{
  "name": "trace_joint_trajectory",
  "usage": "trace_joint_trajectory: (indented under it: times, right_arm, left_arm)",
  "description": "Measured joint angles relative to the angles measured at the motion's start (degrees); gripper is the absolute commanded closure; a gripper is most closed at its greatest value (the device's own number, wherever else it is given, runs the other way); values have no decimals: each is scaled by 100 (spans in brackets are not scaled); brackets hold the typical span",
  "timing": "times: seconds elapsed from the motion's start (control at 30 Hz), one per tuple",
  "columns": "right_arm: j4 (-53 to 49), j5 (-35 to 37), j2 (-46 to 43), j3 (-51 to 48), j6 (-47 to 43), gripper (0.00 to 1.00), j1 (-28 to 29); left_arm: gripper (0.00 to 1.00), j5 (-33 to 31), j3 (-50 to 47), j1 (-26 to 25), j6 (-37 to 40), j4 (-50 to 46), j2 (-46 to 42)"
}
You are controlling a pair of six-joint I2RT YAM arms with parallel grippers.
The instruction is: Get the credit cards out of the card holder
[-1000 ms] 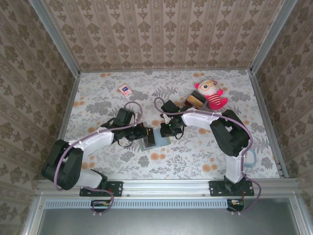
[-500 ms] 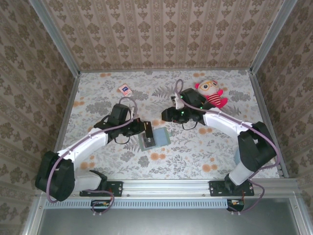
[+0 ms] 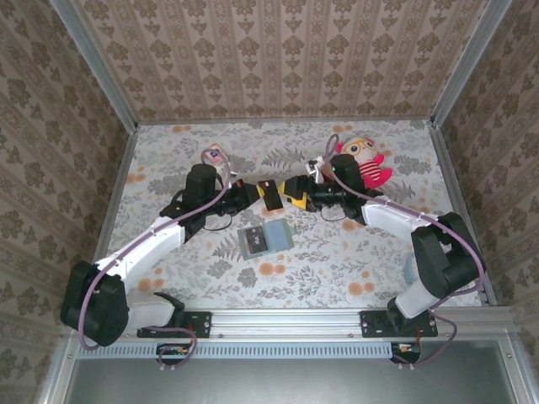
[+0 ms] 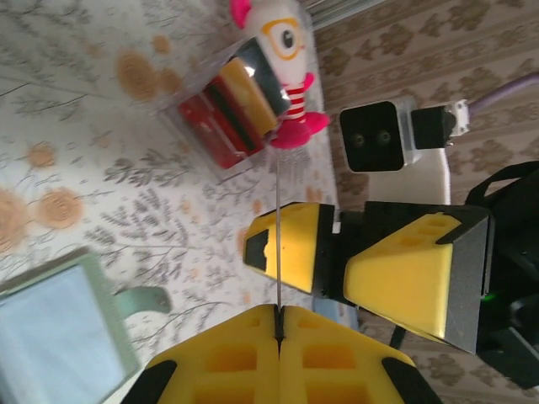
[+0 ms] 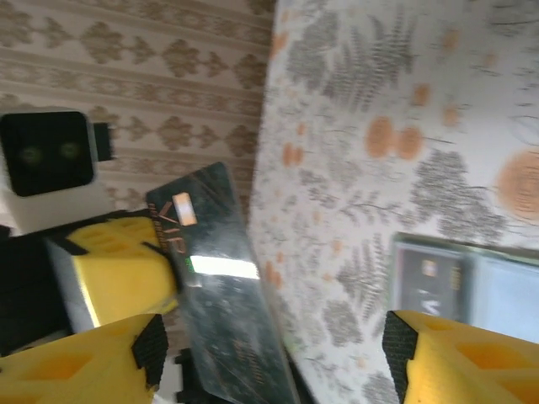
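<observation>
Plastic card [image 3: 269,194], thin, stiff, light and slick, is pinched edge-on in our left gripper [image 3: 255,197] near the open holder [image 3: 264,239]; we'd clamp its flat faces with the spread right gripper [image 3: 289,194].

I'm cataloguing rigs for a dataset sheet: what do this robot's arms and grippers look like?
The left arm and right arm have white shells, black joints and bases, a purplish cable looping along each. The left gripper and right gripper have yellow fingers with pockets and black patches. Each wrist carries a black-faced, white-housed camera.
</observation>
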Motion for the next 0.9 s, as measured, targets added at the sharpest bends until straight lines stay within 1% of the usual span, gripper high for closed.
trace_joint_trajectory:
  times: [0.13, 0.2, 0.47, 0.57, 0.7, 0.73, 0.77, 0.8, 0.83, 0.9]
  right_arm:
    - [688, -175, 7, -13, 568, 53, -20]
    - [984, -238, 24, -24, 824, 59, -26]
    - [1950, -387, 201, -157, 1554, 74, -35]
    - [2103, -426, 225, -188, 1674, 77, -35]
    - [2205, -448, 227, -210, 1784, 92, -44]
    - [2223, -466, 227, -210, 1784, 96, -46]
    - [2243, -472, 227, -210, 1766, 100, -46]
    - [2225, -490, 225, -208, 1711, 100, -46]
    - [2122, -490, 221, -195, 1600, 100, -46]
    - [1648, -461, 184, -120, 1250, 100, -85]
  left_arm:
    - [100, 127, -2, 0, -407, 468, -4]
    - [100, 170, -9, 0, -538, 621, -22]
    - [100, 219, -94, 2, -750, 857, -68]
    - [100, 221, -142, 2, -763, 892, -70]
    - [99, 216, -155, 26, -763, 881, -79]
    - [91, 214, -164, 28, -765, 868, -83]
    - [81, 210, -192, 31, -769, 848, -94]
    - [71, 188, -219, 39, -791, 817, -103]
    - [63, 160, -227, 44, -772, 743, -118]
    - [44, -9, -232, 68, -662, 385, -216]
